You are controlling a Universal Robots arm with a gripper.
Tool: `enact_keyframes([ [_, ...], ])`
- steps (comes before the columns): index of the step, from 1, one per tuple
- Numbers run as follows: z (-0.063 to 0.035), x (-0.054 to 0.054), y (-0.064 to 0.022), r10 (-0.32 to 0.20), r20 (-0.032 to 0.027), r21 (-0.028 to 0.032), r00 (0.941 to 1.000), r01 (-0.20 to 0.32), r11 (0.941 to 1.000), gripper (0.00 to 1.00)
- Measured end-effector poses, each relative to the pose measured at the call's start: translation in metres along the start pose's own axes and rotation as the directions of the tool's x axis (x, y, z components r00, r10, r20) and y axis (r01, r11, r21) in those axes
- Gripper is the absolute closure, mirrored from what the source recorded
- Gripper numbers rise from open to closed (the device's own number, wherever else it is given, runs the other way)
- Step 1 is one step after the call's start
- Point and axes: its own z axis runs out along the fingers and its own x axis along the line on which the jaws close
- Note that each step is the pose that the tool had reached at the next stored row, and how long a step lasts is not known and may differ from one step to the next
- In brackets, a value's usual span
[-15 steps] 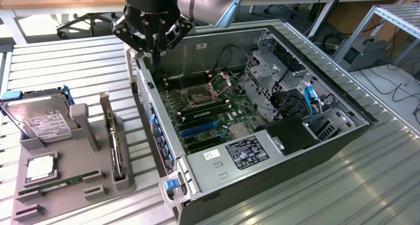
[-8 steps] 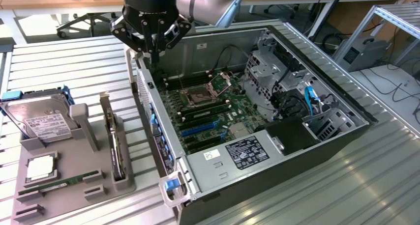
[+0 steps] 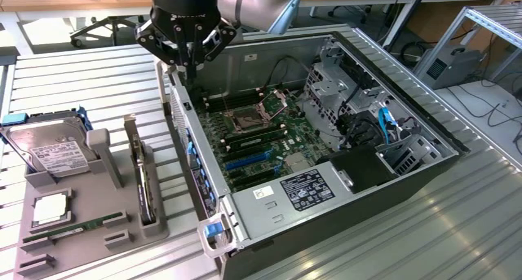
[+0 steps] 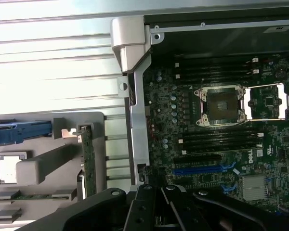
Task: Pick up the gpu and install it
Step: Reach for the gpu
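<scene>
nearest the exterior camera: grey holder (image 3: 77, 250) on the slatted desk (image 3: 82, 84), with the ram stick (image 3: 69, 229) lying in its front slot. behind that, the gpu (image 3: 144, 182) stood on edge in its own slot, untouched; the wrist view showed it (image 4: 88, 163) seated there too. hard drive (image 3: 51, 150) sat beyond it. the open case (image 3: 269, 225) lay on the exterior view's right, motherboard (image 3: 261, 139) exposed, blue slot (image 3: 244, 162) free. farthest: pincer (image 3: 192, 63) fully closed on nothing, hovering over the case's wall rim (image 3: 175, 96), well apart from the card.

risks, as judged: closed jaws could not straddle the card; a descent here would strike the rim; a skewed lift could jam the card in its slot.
</scene>
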Motion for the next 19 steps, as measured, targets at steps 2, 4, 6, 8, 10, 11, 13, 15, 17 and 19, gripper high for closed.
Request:
enact_keyframes([
  [2, 0.0000, 0.0006, 0.0000, 0.000, 0.0000, 0.0000, 1.0000, 0.000, 1.0000, 0.89],
  [4, 0.0000, 0.0012, -0.0001, 0.000, 0.0000, 0.0000, 1.0000, 0.000, 1.0000, 0.89],
  [6, 0.0000, 0.0018, -0.0001, 0.000, 0.0000, 0.0000, 1.0000, 0.000, 1.0000, 0.89],
  [8, 0.0000, 0.0024, -0.0002, 0.000, 0.0000, 0.0000, 1.0000, 0.000, 1.0000, 0.89],
  [10, -0.0001, 0.0030, -0.0002, 0.000, 0.0000, 0.0000, 1.0000, 0.000, 1.0000, 0.89],
  [11, -0.0001, 0.0033, -0.0003, 0.000, 0.0000, 0.0000, 1.0000, 0.000, 1.0000, 0.89],
  [13, -0.0001, 0.0039, -0.0003, 0.000, 0.0000, 0.0000, 1.0000, 0.000, 1.0000, 0.89],
  [15, -0.0001, 0.0044, -0.0003, 0.000, 0.0000, 0.0000, 1.0000, 0.000, 1.0000, 0.89],
  [17, -0.0001, 0.0050, -0.0004, 0.000, 0.0000, 0.0000, 1.0000, 0.000, 1.0000, 0.89],
  [19, -0.0001, 0.0055, -0.0004, 0.000, 0.0000, 0.0000, 1.0000, 0.000, 1.0000, 0.89],
])
